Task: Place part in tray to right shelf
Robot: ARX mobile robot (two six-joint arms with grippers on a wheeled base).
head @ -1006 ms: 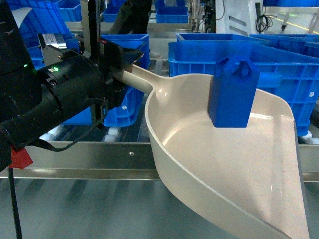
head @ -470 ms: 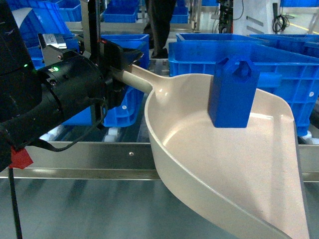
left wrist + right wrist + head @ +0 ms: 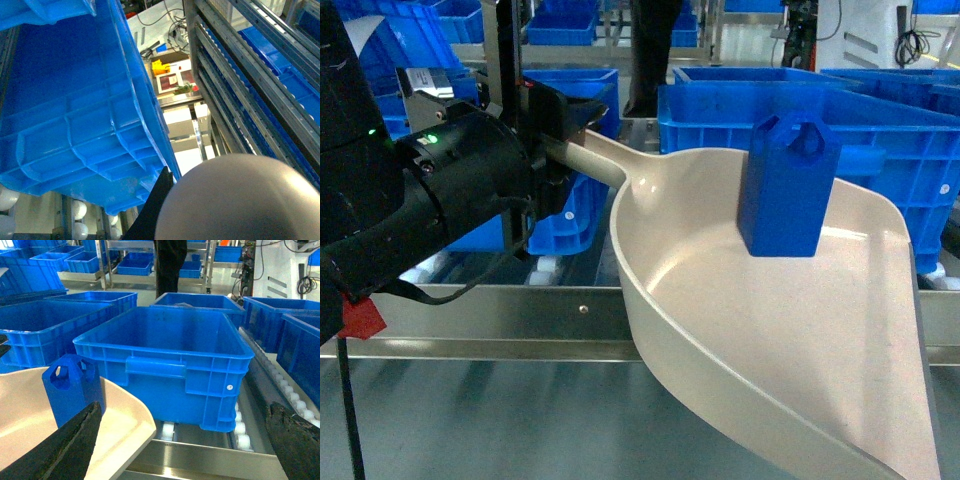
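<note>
Left gripper [image 3: 558,125] closed on the handle of the tray [image 3: 770,330], at about 10 o'clock in the head view; handle running from 10 o'clock down toward the scoop, flat front lip pointing to roughly 4 o'clock, so long axis of the tray lying on the 10-to-4 line; part [image 3: 788,185] standing upright inside the tray near its back wall, at about 1 o'clock from the scoop's middle, base on the tray floor, handle hole on top; tray held above the flat front rail [image 3: 500,310] of the right shelf, which crosses the head view from 9 to 3 o'clock; blue crate [image 3: 170,365] resting on white rollers [image 3: 240,432] just behind the part. Right gripper [image 3: 182,440] spread wide, holding nothing, its dark fingers [image 3: 60,445] at 7 and 4 o'clock in the right wrist view; part [image 3: 72,387] at about 9 o'clock from that gripper, near the left finger but apart from it. Judged: right arm the nearer one for a pick from the tray, approach leftward toward 9 o'clock, jaws closing across the upright body below the sloped shoulders; crate wall close behind, a likely obstruction. Left wrist view showing a crate's ribbed outer side and the rounded tray handle [image 3: 240,200]; no finger position readable there.
</note>
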